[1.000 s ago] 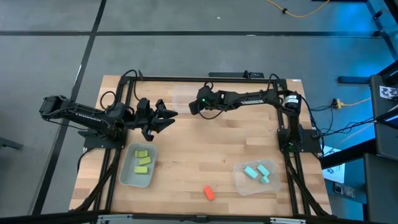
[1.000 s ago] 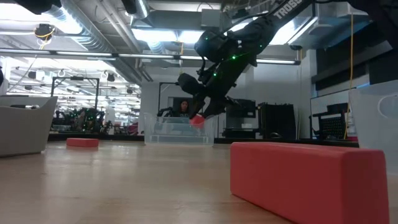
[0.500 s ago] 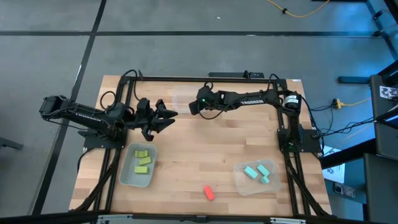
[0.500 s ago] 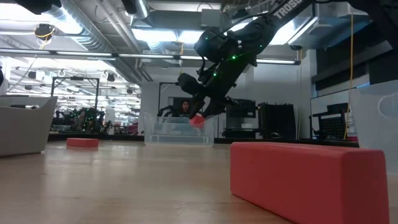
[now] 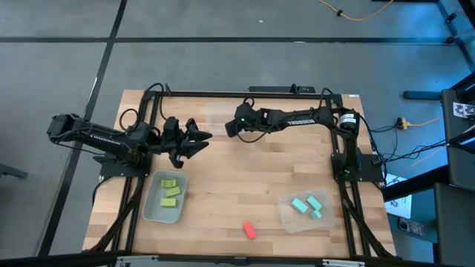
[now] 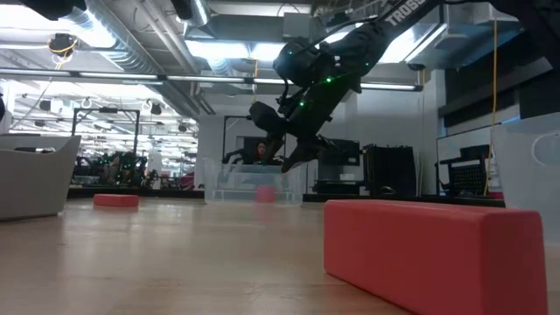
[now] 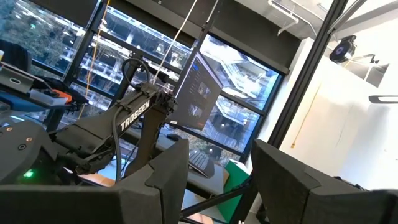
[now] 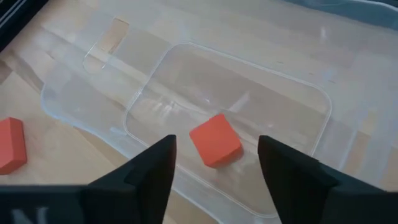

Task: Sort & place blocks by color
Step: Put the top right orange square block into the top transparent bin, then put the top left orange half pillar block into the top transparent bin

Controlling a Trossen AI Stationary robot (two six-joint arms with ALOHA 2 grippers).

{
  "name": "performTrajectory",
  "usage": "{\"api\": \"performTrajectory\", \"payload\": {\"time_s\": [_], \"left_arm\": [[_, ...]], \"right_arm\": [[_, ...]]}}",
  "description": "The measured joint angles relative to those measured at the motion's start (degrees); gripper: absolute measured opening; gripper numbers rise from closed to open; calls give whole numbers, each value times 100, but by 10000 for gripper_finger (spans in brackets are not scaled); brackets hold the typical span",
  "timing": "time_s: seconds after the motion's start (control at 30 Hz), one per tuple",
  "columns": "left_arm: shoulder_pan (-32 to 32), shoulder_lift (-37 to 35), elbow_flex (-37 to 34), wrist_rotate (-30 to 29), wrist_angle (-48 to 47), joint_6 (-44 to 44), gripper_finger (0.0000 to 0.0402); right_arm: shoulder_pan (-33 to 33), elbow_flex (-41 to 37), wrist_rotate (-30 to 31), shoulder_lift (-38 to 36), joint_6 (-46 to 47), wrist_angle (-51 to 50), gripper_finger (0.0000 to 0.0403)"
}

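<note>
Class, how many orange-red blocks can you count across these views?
3 orange-red blocks: one in the clear bin under the right fingers, one on the table beside that bin, one near the table's front edge. None seems hidden.

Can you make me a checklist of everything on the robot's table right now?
Surface: pale wooden table, bare in the middle.
Job's things: orange-red block in the far clear plastic bin; another orange-red block beside that bin; a third near the front edge. Yellow-green blocks in the left bin; light blue blocks in the right bin.
Clutter: nothing seen.
Grippers: right gripper open above the far bin; left gripper open, empty.
Cables: yellow cable on the floor.
Surroundings: grey floor; a person beyond the table.
</note>
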Motion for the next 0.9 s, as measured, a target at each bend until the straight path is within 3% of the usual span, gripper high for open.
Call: {"api": "performTrajectory", "payload": {"time_s": [0.37, 0.5, 0.73, 0.9], "left_arm": [[2, 0, 0, 0, -1, 0, 167], [2, 0, 0, -2, 0, 0, 167], [1, 0, -4, 0, -28, 2, 167], [2, 2, -4, -2, -105, 3, 167]], "right_arm": [[2, -1, -5, 0, -28, 77, 245], [8, -18, -57, -188, -523, 331, 245], [236, -45, -197, -1273, -1735, -537, 245], [610, -961, -219, -2442, -1934, -982, 245]]}}
